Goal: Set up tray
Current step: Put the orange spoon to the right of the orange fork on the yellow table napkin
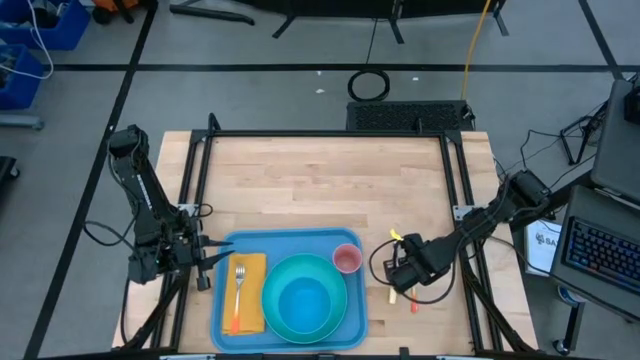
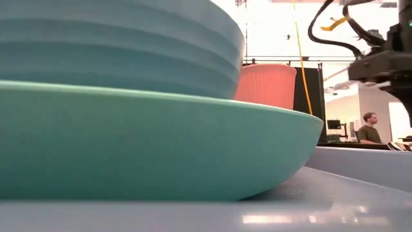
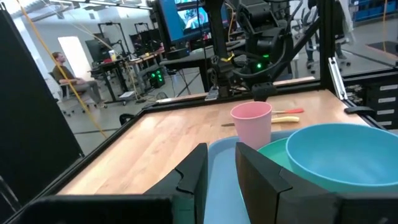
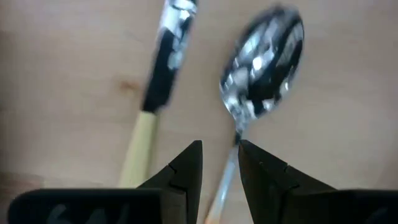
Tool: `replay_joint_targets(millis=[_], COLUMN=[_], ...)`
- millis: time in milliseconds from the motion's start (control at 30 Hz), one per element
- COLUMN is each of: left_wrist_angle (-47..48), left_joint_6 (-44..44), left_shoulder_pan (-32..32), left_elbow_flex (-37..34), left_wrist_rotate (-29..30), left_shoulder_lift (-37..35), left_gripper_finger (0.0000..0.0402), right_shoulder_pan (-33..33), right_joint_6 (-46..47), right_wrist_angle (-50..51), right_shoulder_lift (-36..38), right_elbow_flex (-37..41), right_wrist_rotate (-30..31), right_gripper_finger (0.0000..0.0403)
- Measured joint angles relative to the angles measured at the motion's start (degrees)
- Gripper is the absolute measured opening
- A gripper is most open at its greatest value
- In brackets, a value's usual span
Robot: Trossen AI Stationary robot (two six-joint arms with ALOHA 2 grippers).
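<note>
The tray [image 1: 288, 290] lies flat at the near edge of the tabletop [image 1: 320, 180], slightly left of centre. The left gripper [image 1: 212, 254] sits at the tray's far-left corner; in the left wrist view its fingers [image 3: 194, 176] stand parted with a narrow gap, well above the tray rim and not holding it. On the tray lie an orange napkin [image 1: 248, 292] carrying a fork [image 1: 238, 283], a turquoise plate [image 1: 305, 293] holding a blue bowl [image 1: 303, 303], and a pink cup [image 1: 346, 259] at the far-right corner. The right gripper [image 1: 398, 276] hangs over the bare tabletop just beside the tray's right edge, well apart from the tray itself. In the right wrist view its fingers [image 4: 186, 168] stand slightly parted around the thin handle of a spoon [image 4: 264, 56], whether touching it cannot be told, with a knife [image 4: 163, 68] just beside it.
</note>
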State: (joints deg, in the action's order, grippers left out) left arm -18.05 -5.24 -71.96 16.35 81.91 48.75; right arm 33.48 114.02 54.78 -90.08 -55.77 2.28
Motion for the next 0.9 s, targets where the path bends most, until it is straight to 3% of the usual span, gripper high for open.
replay_joint_targets(millis=[300,700,900], left_wrist_angle=[0.1,0.3,0.3], left_joint_6=[-0.3,-0.5,-0.5], left_shoulder_pan=[0.0,0.0,0.0], left_elbow_flex=[0.0,0.0,0.0], left_wrist_rotate=[0.0,0.0,0.0], left_shoulder_lift=[0.0,0.0,0.0], left_gripper_finger=[0.0088,0.0088,0.0088], right_shoulder_pan=[2.2,2.2,2.3], right_joint_6=[4.5,5.1,4.9], right_wrist_angle=[-2.1,-13.6,-14.3], right_shoulder_lift=[0.0,0.2,0.1], right_elbow_flex=[1.9,8.4,9.4], right_wrist_rotate=[-0.9,-0.9,-0.9], right_gripper_finger=[0.0093,0.0093,0.0092])
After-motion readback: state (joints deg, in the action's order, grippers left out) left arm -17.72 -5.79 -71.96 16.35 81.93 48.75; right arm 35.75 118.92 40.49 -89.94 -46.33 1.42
